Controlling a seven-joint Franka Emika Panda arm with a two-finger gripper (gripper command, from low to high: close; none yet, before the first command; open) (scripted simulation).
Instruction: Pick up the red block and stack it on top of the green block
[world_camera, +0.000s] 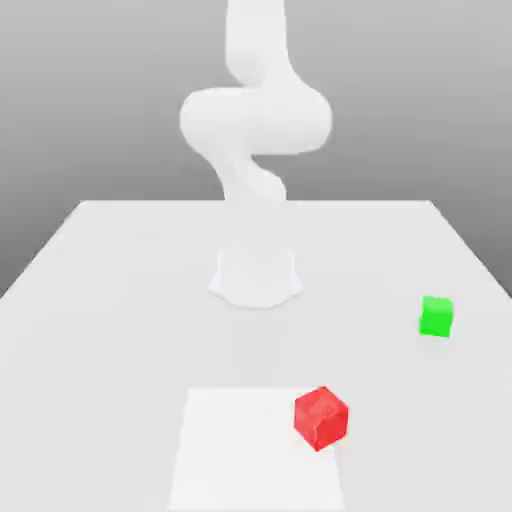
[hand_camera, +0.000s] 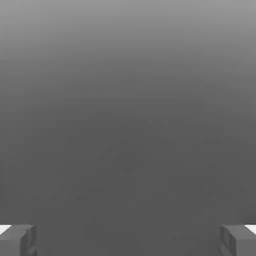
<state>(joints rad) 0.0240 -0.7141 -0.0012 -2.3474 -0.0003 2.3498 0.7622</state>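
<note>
- At the near side of the white table (world_camera: 90, 380), a paler, flat four-sided patch (world_camera: 250, 460) lies in the exterior view's middle from left to right. Its near edge is wider than its far edge.
- The red block (world_camera: 321, 418), a small bright cube with faintly mottled faces, is at the right-hand edge of this patch, in the exterior view's right half. It overlaps that edge, partly over the patch and partly past it. It is turned so that a corner points to the near side.
- Farther back, well toward the exterior view's right, sits the green block (world_camera: 436, 317), a plain bright cube of about the same size. One face is turned nearly straight to the near side, and its top shows. The two blocks are well apart.
- Farther still, around the middle from left to right, the base (world_camera: 256, 278) of the white robot arm (world_camera: 256, 120) stands on the table. The arm rises from it in rounded, bulging sections and runs out of the exterior view at its upper edge.
- Behind the table's straight far edge is a plain grey background (world_camera: 90, 110), paler higher up.
- In the hand view, the pincer (hand_camera: 128, 241) is wide, its two grey tips well apart, with smooth grey beyond them.
</note>
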